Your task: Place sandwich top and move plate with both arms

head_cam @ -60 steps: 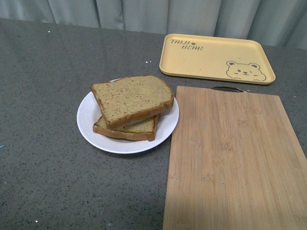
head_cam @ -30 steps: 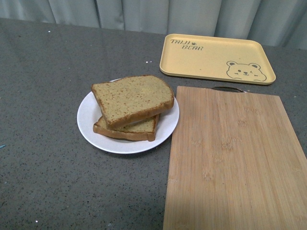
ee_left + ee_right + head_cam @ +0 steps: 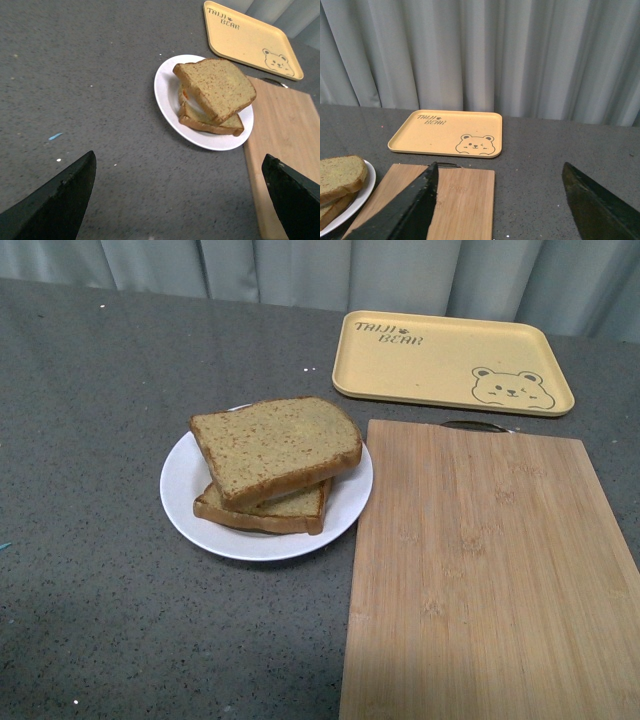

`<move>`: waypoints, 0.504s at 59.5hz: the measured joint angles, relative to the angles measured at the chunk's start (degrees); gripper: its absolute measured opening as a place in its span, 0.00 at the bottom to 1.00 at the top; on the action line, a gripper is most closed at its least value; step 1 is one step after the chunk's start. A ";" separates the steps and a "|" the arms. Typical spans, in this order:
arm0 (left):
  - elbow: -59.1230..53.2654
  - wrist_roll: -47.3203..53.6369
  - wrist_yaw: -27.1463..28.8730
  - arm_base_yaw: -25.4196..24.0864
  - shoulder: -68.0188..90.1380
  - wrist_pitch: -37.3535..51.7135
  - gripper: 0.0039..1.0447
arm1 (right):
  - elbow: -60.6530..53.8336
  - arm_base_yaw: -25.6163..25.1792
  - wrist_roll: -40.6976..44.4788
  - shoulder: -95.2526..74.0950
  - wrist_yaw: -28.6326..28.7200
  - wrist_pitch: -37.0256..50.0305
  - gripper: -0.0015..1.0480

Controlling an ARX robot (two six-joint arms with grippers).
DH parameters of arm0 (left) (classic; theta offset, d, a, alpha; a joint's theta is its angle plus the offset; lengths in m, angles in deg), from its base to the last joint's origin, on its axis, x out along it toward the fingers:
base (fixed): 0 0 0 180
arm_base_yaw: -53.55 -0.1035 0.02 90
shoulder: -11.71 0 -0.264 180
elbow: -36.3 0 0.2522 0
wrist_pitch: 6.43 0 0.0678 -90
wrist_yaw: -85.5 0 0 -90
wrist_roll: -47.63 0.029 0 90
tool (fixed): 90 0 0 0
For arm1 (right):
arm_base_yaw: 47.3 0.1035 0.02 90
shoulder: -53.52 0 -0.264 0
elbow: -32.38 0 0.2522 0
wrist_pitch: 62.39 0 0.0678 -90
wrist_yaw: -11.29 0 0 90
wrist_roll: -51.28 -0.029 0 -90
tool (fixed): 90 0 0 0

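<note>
The sandwich top (image 3: pixel 275 444) lies skewed on a lower bread slice (image 3: pixel 270 510), both on the white plate (image 3: pixel 185 495) left of centre on the grey table. The left wrist view shows the same stack, sandwich top (image 3: pixel 216 87) on the plate (image 3: pixel 167 90), well ahead of my open left gripper (image 3: pixel 180 200), which hangs over bare table with nothing between its fingers. My right gripper (image 3: pixel 502 205) is open too, held high with the cutting board ahead of it; the plate's rim (image 3: pixel 362 192) and the sandwich top (image 3: pixel 340 175) sit at that view's edge. Neither arm shows in the front view.
A bamboo cutting board (image 3: pixel 490 580) lies right beside the plate, reaching the near table edge. A yellow bear tray (image 3: pixel 450 360) sits behind it near the grey curtain (image 3: pixel 480 55). Grey tabletop (image 3: pixel 90 620) spreads left of and in front of the plate.
</note>
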State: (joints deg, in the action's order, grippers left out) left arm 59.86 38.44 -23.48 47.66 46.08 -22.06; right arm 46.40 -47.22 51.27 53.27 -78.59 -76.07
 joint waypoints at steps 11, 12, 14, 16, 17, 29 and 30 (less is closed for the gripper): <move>9.42 -6.91 -3.87 1.27 29.48 13.62 0.94 | 0.00 0.00 -0.02 0.00 0.02 0.00 0.91; 10.03 -7.19 -3.98 1.38 31.08 14.12 0.94 | 0.00 0.00 -0.02 0.00 0.02 0.00 0.91; 11.76 -7.43 -4.02 1.55 35.63 15.72 0.94 | 0.02 0.00 -0.02 0.00 0.02 0.00 0.90; 14.16 -8.31 -4.90 1.60 41.20 17.07 0.94 | 0.00 0.00 -0.02 0.00 0.00 0.00 0.91; 14.82 -8.70 -5.35 1.60 42.49 17.16 0.94 | 0.00 0.00 -0.02 0.00 0.00 0.00 0.91; 25.68 -12.70 -8.00 2.45 61.16 17.42 0.94 | 0.02 0.00 -0.02 0.00 0.02 0.00 0.91; 26.56 -13.33 -8.35 2.62 62.51 17.66 0.94 | 0.02 0.00 -0.02 0.00 0.02 0.00 0.91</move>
State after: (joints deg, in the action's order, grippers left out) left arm 86.42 25.11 -31.83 50.28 108.59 -4.40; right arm 46.42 -47.22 51.25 53.27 -78.56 -76.07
